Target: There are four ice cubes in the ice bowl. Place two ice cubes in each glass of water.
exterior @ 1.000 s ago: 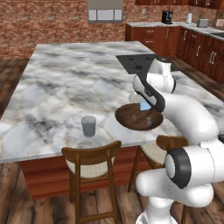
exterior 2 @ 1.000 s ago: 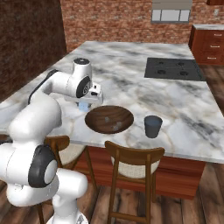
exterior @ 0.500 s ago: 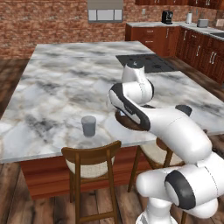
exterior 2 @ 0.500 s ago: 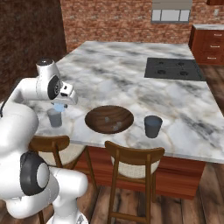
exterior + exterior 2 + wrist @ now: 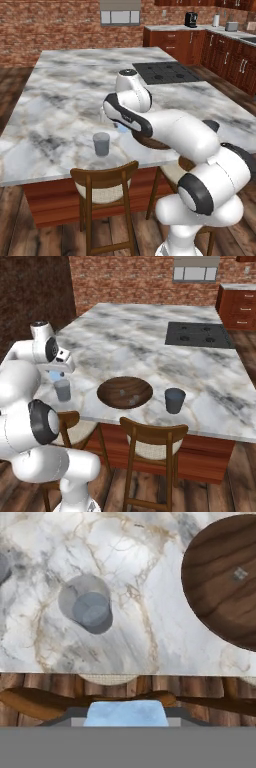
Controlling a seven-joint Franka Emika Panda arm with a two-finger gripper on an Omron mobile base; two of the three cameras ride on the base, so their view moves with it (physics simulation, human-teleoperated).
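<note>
Ice cube [image 5: 125,713] sat pinched between the half-closed jaws of the gripper [image 5: 56,376], carried high so it could drop into the lighter glass of water [image 5: 90,610] at eleven o'clock of it in the hand view. Half a second earlier the arm was nearer the ice bowl [image 5: 124,392]; since then it had swung to just above that glass, the bowl at three o'clock.

Pincer [image 5: 125,712] grips a pale ice cube [image 5: 125,714]. Grey glass of water [image 5: 91,610] stands on marble tabletop [image 5: 145,587]. Ice bowl [image 5: 225,577] lies apart, holding one cube [image 5: 240,573].
</note>
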